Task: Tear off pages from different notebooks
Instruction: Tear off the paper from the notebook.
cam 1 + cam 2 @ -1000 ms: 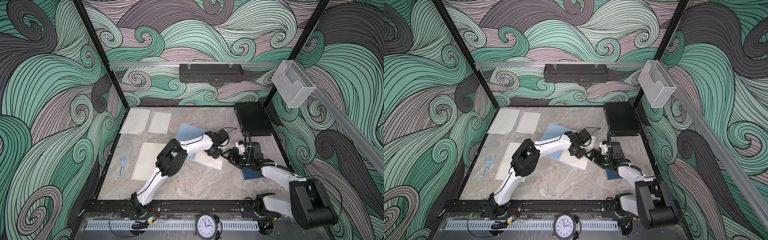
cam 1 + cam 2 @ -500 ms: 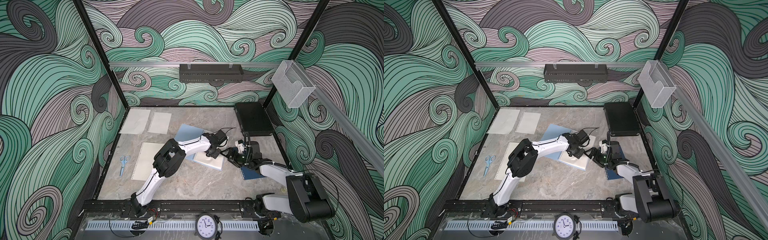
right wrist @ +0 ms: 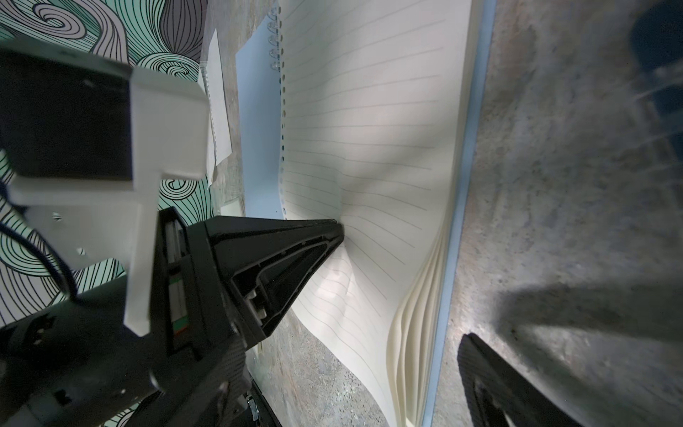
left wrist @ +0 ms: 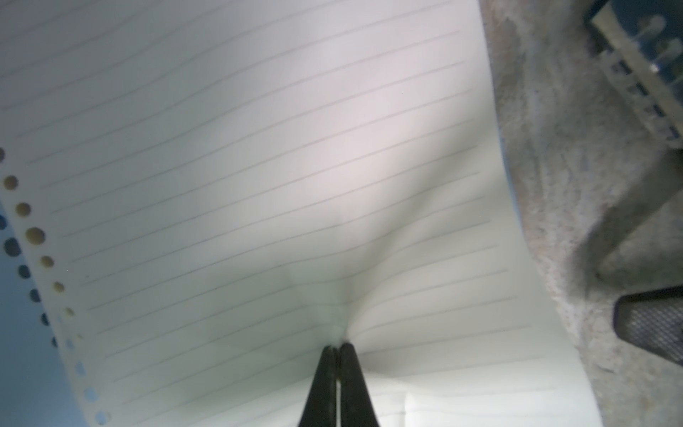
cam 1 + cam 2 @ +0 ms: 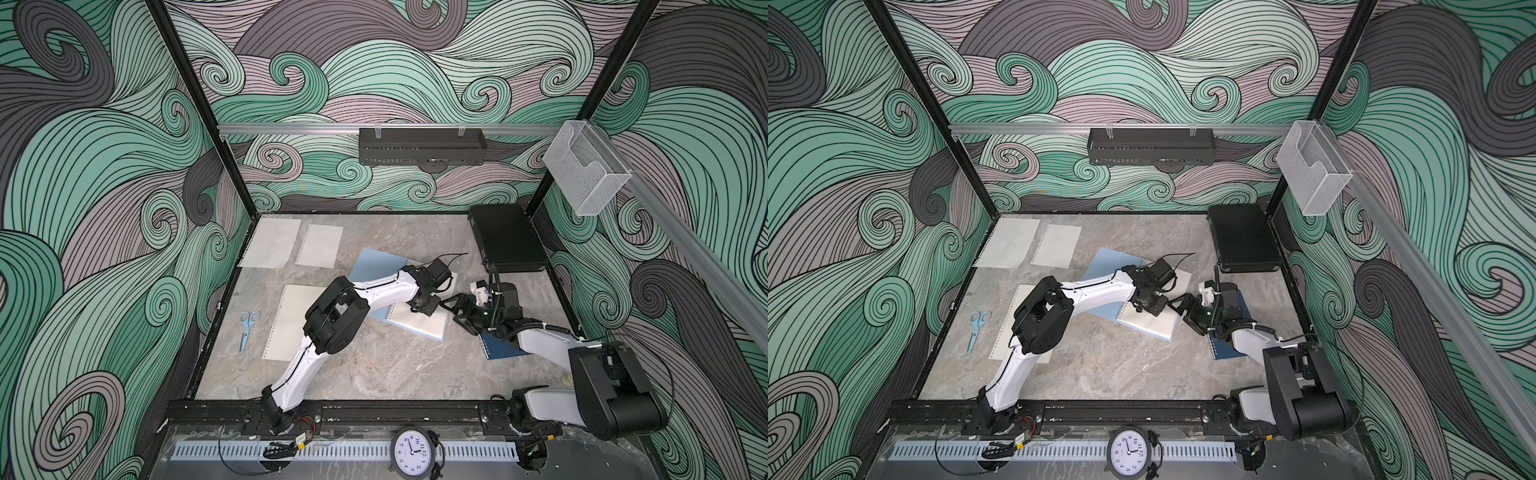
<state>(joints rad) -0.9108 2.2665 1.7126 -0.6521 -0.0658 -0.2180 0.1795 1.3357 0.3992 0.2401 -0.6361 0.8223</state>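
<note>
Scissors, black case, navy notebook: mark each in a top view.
scissors [image 5: 247,332]: top view, at the pivot.
black case [image 5: 509,239]: top view, middle of the lid.
navy notebook [image 5: 500,349]: top view, bare part of the cover.

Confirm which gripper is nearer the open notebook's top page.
Left. The left gripper is shut on the top page, pinching up a pucker. The right gripper stands open over the table beside the notebook's free edge, clear of the page.
</note>
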